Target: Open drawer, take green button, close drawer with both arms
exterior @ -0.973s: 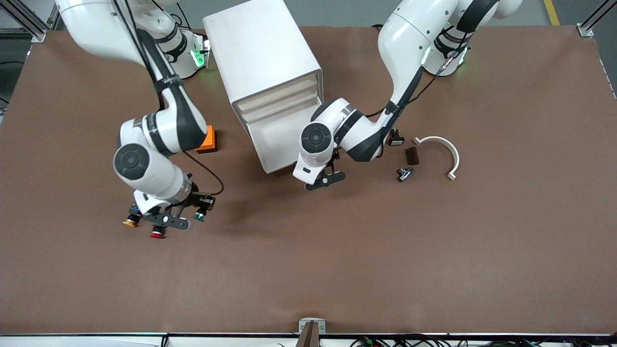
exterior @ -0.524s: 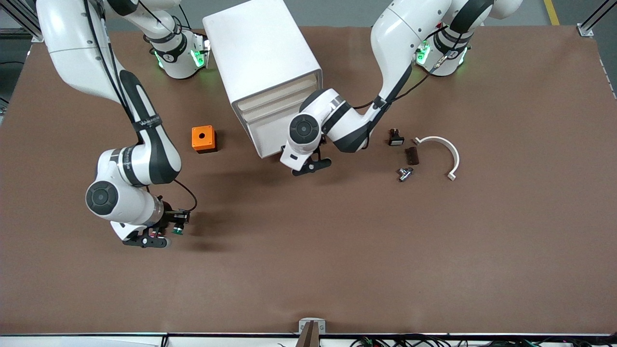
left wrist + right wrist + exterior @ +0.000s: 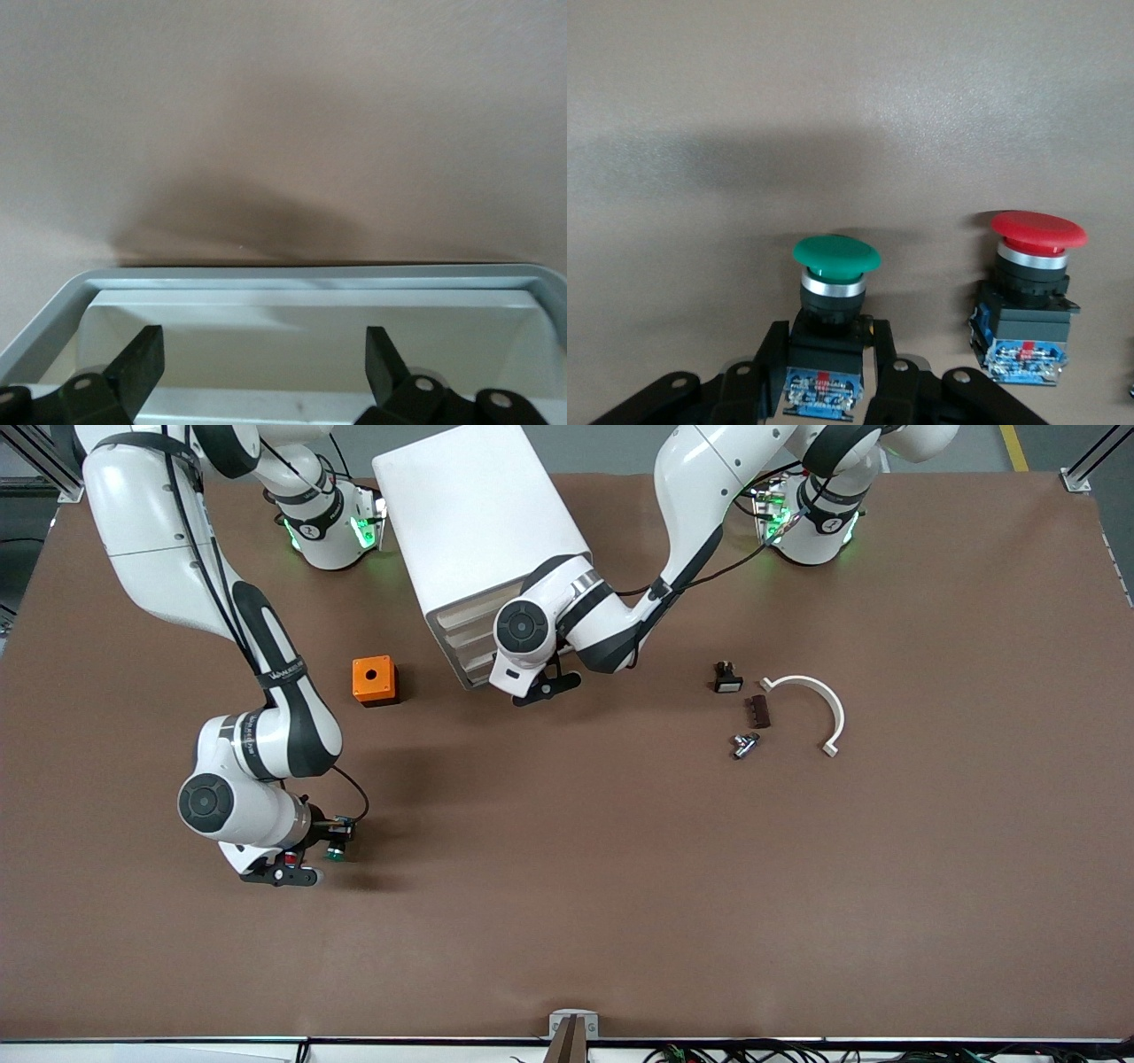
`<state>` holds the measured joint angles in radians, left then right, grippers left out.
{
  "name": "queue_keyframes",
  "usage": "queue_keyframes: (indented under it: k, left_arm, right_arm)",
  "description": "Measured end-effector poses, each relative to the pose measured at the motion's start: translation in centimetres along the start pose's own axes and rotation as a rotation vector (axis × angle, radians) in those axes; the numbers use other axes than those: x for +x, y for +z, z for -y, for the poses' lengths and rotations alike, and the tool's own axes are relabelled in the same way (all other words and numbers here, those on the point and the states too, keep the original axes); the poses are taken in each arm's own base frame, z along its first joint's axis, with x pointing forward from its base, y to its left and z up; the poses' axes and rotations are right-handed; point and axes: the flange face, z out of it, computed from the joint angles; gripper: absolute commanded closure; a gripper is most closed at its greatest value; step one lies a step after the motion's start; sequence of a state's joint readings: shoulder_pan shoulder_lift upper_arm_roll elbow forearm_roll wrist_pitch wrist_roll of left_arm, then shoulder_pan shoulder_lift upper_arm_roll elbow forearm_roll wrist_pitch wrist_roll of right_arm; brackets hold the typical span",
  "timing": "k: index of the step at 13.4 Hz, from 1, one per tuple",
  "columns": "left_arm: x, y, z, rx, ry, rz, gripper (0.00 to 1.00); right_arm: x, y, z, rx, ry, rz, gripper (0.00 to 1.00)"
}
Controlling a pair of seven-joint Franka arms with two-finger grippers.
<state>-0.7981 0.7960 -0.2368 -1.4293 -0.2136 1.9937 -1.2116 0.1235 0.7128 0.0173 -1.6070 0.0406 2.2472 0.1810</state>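
My right gripper (image 3: 331, 845) is shut on the green-capped button (image 3: 335, 854), low over the table toward the right arm's end. In the right wrist view the fingers (image 3: 769, 354) clamp its black body below the green cap (image 3: 835, 254). My left gripper (image 3: 542, 685) is open at the front of the white cabinet (image 3: 478, 522). Its jaws stand wide apart over the drawer's rim (image 3: 310, 276) in the left wrist view. The drawer (image 3: 474, 677) is fully shut.
A red-capped button (image 3: 1036, 235) stands on the table beside the green one and also shows in the front view (image 3: 290, 858). An orange box (image 3: 373, 681) sits near the cabinet. Small dark parts (image 3: 757, 711) and a white curved piece (image 3: 819, 700) lie toward the left arm's end.
The left gripper has moved toward the cabinet and the drawer has slid all the way in. The right gripper has carried the green button lower, beside the red one.
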Motion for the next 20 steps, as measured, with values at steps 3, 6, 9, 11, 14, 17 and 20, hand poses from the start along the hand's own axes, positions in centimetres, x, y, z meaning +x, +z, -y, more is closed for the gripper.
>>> queue_keyframes:
  k: [3,6,9,11,14,17,20]
  left_arm:
    - [1.3,-1.5,0.2,-0.022,-0.023,-0.006,0.0]
    - [8.5,-10.0,2.9,-0.142,-0.13,-0.061,0.0]
    - [17.0,-21.6,11.0,-0.221,-0.243,-0.155,0.0]
    - [19.5,-25.1,15.7,-0.146,-0.278,-0.228,0.0]
    - [20.5,-28.0,19.6,-0.045,-0.289,-0.319,0.0]
    - [20.3,-31.6,23.9,0.066,-0.219,-0.373,0.0]
    - [20.6,-36.9,30.2,0.079,-0.15,-0.386,0.0]
  right_arm:
    - [0.2,-0.1,-0.3,0.001,0.005,-0.006,0.0]
    - [1.9,-2.5,-2.5,0.011,0.04,-0.054,0.0]
    - [2.6,-6.1,-4.1,0.015,0.063,-0.065,0.0]
    - [2.0,-10.6,-4.7,0.015,0.064,-0.055,0.0]
    - [-0.1,-18.4,-6.0,0.013,0.031,-0.046,0.0]
    - [-2.5,-24.5,-10.5,0.014,-0.01,-0.033,0.0]
    - [-5.1,-29.3,-12.0,0.015,-0.013,-0.023,0.0]
